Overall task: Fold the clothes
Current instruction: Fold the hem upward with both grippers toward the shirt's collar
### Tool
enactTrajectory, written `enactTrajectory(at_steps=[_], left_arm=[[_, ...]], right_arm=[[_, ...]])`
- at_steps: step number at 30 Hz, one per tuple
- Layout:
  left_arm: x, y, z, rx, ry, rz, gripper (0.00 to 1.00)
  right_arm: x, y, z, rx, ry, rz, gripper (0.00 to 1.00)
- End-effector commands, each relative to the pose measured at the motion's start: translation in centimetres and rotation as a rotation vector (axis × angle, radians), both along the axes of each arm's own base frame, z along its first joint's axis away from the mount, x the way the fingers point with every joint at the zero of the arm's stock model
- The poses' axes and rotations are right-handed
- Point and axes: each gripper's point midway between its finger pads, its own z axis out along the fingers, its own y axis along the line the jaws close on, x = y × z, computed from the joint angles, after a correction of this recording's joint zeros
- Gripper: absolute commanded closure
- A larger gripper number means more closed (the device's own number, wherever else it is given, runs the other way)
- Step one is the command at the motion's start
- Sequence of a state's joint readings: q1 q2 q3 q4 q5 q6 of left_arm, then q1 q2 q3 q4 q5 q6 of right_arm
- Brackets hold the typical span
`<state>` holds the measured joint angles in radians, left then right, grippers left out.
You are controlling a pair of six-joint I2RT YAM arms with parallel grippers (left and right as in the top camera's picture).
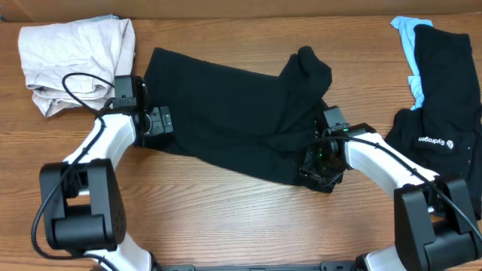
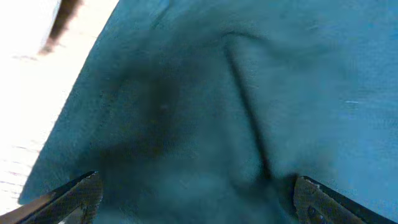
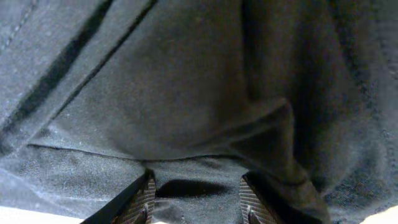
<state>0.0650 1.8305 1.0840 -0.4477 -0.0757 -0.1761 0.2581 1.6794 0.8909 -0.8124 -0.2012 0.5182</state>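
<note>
A pale beige folded garment (image 1: 75, 56) lies far left. The left gripper (image 1: 160, 120) hangs released, fingers wide, over the left edge of the black fabric T-shirt (image 1: 226, 105) spread mid-table. The right gripper (image 1: 315, 164) sits at the shirt's near right corner with cloth between its fingers (image 3: 142, 200); whether it grasps, I cannot tell. At the right lie a black T-shirt with white logo text (image 1: 444, 98) and a light-blue fabric piece (image 1: 409, 38).

The long wooden table (image 1: 226, 203) is smooth brown board with streaky grain and a faint satin sheen. The large black T-shirt (image 1: 226, 105) at centre frame is soft matt knit cloth, creased. At upper left, the pale beige folded garment (image 1: 75, 53) is thin crumpled fabric. At right, the black logo T-shirt (image 1: 444, 90) is matt cloth with flat white print (image 1: 434, 141), beside a light-blue cloth piece (image 1: 410, 38). The white arm shells (image 1: 102, 139) look like glossy plastic. The right gripper (image 3: 198, 208) has ribbed dark pads (image 3: 142, 202); the left gripper (image 2: 196, 193) has dull, scuffed grey fingers (image 2: 74, 196).
</note>
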Motion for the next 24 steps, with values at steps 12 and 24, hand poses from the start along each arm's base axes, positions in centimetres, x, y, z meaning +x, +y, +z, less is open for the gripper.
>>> enactTrajectory(at_steps=[12, 24], left_arm=[[-3.4, 1.3, -2.6, 0.075, 0.207, 0.009, 0.0], [-5.2, -1.7, 6.5, -0.103, 0.417, -0.02, 0.0]], right_arm=[[-1.1, -7.7, -1.3, -0.127, 0.073, -0.21, 0.52], [-2.4, -12.4, -0.3, -0.075, 0.142, -0.319, 0.52]])
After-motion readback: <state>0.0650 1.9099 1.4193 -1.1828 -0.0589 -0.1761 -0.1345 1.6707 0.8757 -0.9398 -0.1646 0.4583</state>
